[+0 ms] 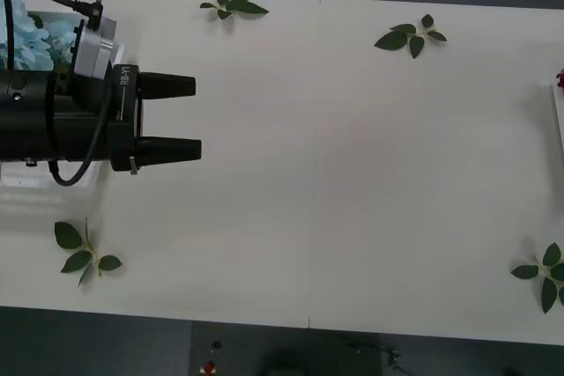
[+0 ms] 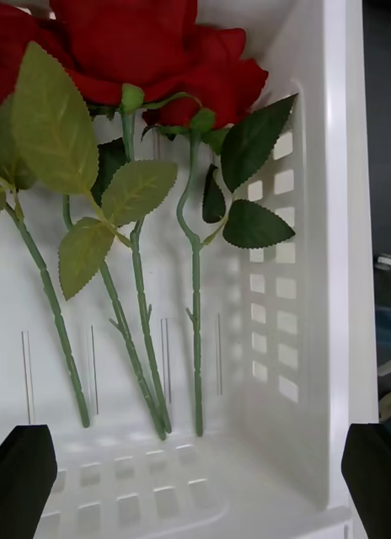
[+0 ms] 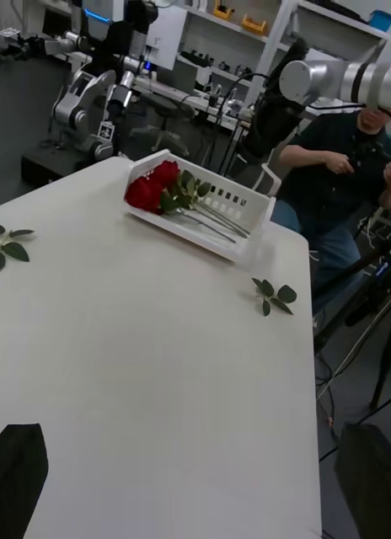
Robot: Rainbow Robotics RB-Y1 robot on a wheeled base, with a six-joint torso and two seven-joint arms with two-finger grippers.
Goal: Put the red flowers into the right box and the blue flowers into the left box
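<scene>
White table [image 1: 335, 173] spans the front view; its surface between the two ends is bare apart from loose leaf sprigs.

Left arm reaches in from the left edge of the front view. Left gripper [image 1: 181, 118] is held over the table just right of the left box [image 1: 22, 184], black fingers [image 1: 167, 85] spread apart with open table between them, nothing held. In the left wrist view the two fingertips sit at the lower corners, well separated.

Left box is mostly hidden under the arm; a pale strip of it shows at the table's left end. The blue flowers [image 1: 31, 37] lie in its far part, partly covered by the wrist.

Right box [image 3: 246, 221], white with slotted walls, sits at the right end of the table. The red flowers [image 3: 153, 187] lie inside it, blooms together at one end, stems [image 2: 195, 328] running along the ribbed floor to the other. In the front view, a speck of red shows at the right edge.

Right gripper [image 2: 195, 480] hangs directly over the right box [image 2: 330, 253], fingertips wide apart, holding nothing.

Leaf sprigs: two at the far edge [image 1: 233, 6] [image 1: 410, 38], one near left [image 1: 84, 253], one near right [image 1: 545, 275].
</scene>
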